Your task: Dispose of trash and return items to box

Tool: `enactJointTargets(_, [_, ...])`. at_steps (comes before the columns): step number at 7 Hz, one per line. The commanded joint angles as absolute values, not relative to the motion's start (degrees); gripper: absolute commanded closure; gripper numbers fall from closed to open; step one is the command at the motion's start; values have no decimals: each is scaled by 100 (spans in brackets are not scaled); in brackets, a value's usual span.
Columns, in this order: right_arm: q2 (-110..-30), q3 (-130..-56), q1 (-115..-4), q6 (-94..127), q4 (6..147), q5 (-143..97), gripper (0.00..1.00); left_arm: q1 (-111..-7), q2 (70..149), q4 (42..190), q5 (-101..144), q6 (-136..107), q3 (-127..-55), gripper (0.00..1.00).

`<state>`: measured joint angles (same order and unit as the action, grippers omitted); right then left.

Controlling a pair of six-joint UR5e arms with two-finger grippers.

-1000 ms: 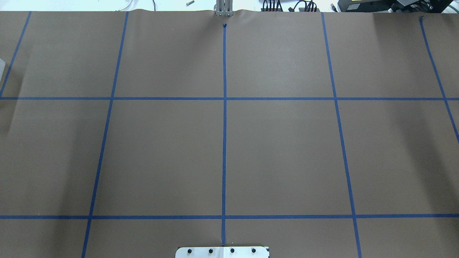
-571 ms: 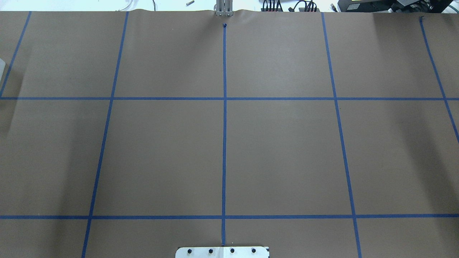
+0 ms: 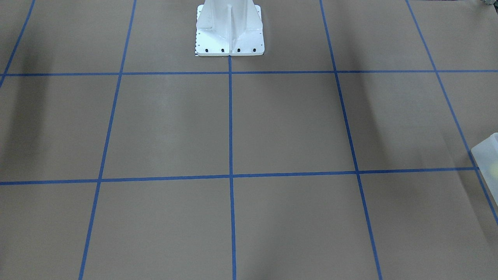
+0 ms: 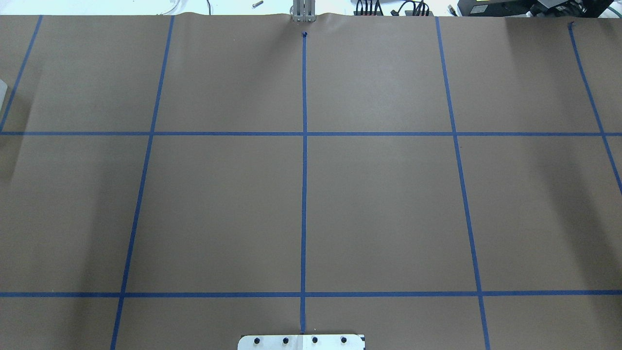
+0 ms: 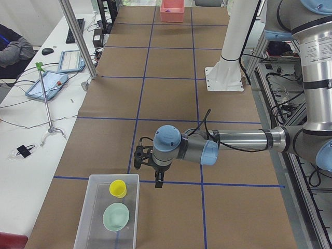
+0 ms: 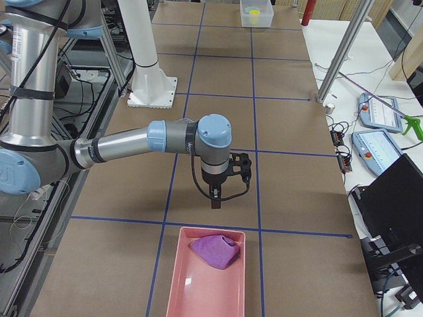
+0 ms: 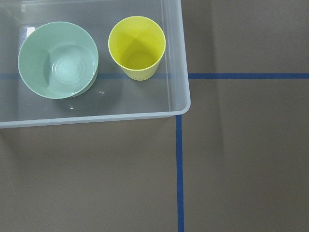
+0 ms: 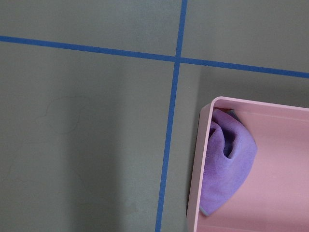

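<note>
The yellow cup (image 7: 137, 47) and the mint-green bowl (image 7: 58, 59) stand upright side by side inside the frosted box (image 7: 179, 63). In the exterior left view the cup (image 5: 118, 188) and bowl (image 5: 115, 216) sit in the box (image 5: 85, 220), and my left gripper (image 5: 158, 181) hangs just beside the box's far corner, above the table. My right gripper (image 6: 215, 198) hangs above the table just short of a pink tray. I cannot tell whether either gripper is open or shut. A corner of the box shows in the front-facing view (image 3: 485, 155).
A pink tray (image 6: 180, 284) holds a crumpled purple cloth (image 6: 215, 251); the right wrist view shows the tray (image 8: 275, 140) and the cloth (image 8: 227, 159). The white robot base (image 3: 229, 31) stands at the table's near edge. Brown paper with blue tape lines covers the table.
</note>
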<state>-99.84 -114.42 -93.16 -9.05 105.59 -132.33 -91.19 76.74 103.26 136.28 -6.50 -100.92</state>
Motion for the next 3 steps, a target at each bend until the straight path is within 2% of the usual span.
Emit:
enactJointTargets(1, [-9984, -11443, -9316, -905, 10556, -13245, 0, -9114, 7682, 10336, 13632, -650, -10081, 1])
enactJointTargets(3, [-9984, -11435, -9316, -914, 10556, -13219, 0, -9114, 7682, 10327, 13641, -659, -10046, 1])
